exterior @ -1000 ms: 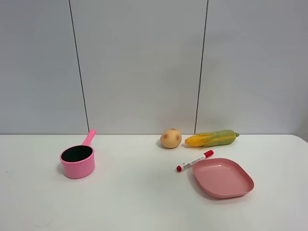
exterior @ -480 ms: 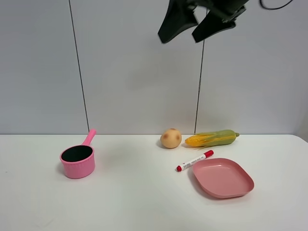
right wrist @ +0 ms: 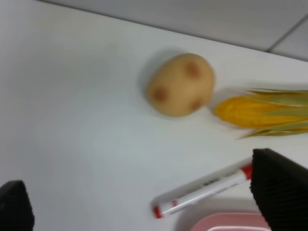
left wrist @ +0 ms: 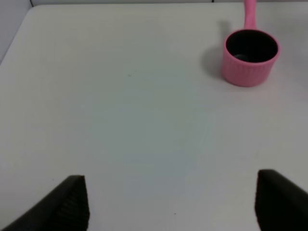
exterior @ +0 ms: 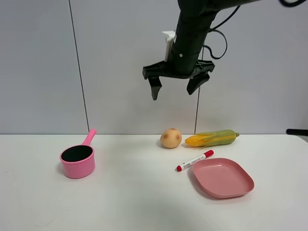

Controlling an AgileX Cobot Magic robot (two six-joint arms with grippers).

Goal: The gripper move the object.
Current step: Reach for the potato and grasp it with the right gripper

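Overhead, right pincer [exterior: 173, 94] hangs splayed; fruit [exterior: 171, 138] below.

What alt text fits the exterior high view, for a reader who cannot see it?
An open black pincer hangs above a round tan fruit on a white table. Near it lie a corn cob, a red-capped marker and a pink plate; a pink saucepan stands far left.

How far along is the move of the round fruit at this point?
Done: nothing; the fruit rests on the table beside the corn, untouched. In hand: the right hand hangs open above it. Left: lowering, gripping and moving it.
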